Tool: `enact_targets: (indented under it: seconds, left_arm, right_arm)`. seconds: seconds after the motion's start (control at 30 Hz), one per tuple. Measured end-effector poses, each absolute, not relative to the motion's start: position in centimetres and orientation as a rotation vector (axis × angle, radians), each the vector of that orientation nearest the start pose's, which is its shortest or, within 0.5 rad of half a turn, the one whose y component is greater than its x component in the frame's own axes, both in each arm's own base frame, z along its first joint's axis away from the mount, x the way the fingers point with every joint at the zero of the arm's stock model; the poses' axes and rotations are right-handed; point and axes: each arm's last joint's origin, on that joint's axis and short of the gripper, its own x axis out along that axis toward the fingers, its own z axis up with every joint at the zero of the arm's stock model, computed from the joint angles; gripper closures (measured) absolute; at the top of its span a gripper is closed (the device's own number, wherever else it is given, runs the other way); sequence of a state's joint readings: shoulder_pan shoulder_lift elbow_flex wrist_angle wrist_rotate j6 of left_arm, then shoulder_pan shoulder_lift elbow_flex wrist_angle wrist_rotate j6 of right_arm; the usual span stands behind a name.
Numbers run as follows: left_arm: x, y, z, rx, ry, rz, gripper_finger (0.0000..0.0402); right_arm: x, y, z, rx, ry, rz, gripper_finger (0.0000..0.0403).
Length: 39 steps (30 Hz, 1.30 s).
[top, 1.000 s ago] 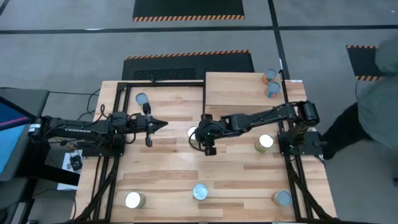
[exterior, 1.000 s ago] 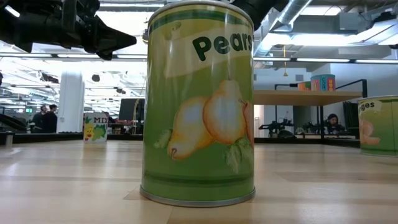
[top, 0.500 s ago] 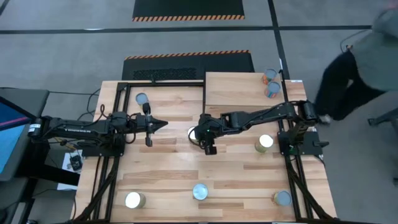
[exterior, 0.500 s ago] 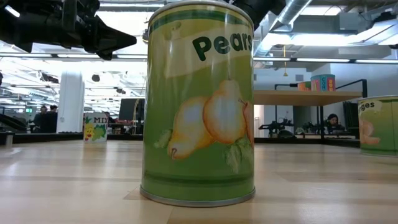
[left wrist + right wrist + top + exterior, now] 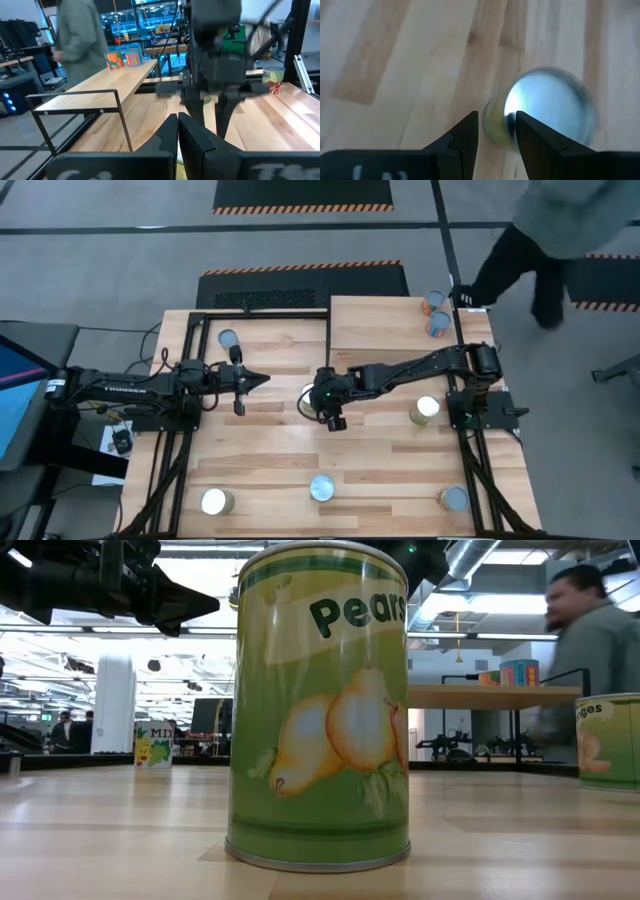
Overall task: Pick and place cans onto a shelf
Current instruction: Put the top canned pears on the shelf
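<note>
Lowered slightly, open right gripper [image 5: 496, 131] above green-labelled silver-lidded can [image 5: 547, 107], seemingly untouched; left gripper [image 5: 262, 380] shut.

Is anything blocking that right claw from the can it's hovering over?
Nothing visible does. The right gripper hangs directly above the can near the table's middle, fingers apart, with only bare wood around it.

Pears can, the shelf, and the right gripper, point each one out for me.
Pears can [image 5: 320, 710]: low view, on its green label.
Shelf [image 5: 385, 320]: high view, on a bare part of the board.
Right gripper [image 5: 496, 131]: right wrist view, midway between its open fingertips.
</note>
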State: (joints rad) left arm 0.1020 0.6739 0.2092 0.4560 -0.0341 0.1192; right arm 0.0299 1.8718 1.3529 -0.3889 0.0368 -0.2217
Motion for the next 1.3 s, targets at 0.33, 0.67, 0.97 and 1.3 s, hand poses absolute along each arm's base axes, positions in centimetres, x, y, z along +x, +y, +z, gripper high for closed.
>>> enact_targets:
  seconds: [0.33, 0.67, 0.97, 1.3]
  left_arm:
    - [15.5, 1.7, 21.1, 0.118, 0.015, 0.137, 0.0398]
    - [15.5, 1.7, 21.2, 0.116, 0.013, 0.139, 0.0398]
    - [15.5, 1.7, 21.2, 0.115, 0.011, 0.138, 0.0398]
    - [15.5, 1.7, 21.2, 0.115, 0.012, 0.138, 0.0398]
  right_arm:
    - [40.4, 1.0, 20.7, -0.252, 0.897, 0.055, 0.0267]
    - [40.5, 0.4, 20.8, -0.243, 0.889, 0.038, 0.0326]
    - [40.5, -0.6, 20.8, -0.229, 0.890, 0.010, 0.0390]
    - [39.6, 0.6, 23.4, -0.241, 0.889, 0.040, 0.0392]
